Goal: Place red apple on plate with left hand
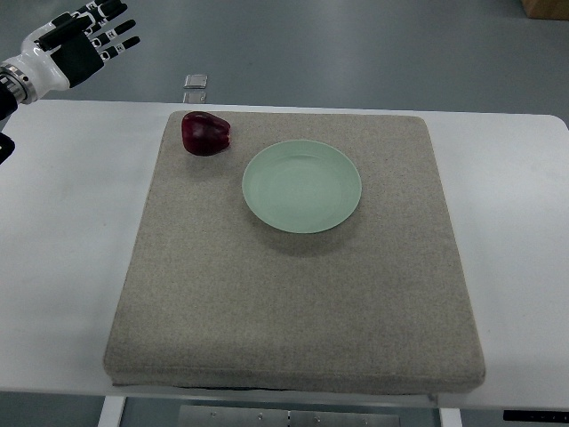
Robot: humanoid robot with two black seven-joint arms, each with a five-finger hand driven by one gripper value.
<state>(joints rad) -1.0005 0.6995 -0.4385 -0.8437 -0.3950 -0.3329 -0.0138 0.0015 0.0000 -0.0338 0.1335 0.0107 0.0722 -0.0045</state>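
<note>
Fingers (111, 27) of my left hand (76, 44) are spread and empty at the far left, above the white counter (62, 249). Rightward, the dark red apple (206, 133) sits on the grey woven mat (293, 302), just beside the pale green round plate (302, 187). I judge it firm, smooth, slightly slippery; I'd wrap around its widest middle.

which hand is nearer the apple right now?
Left. The left hand hovers open at the picture's top left corner, up and left of the apple, not touching it. The right hand is not in view.
</note>
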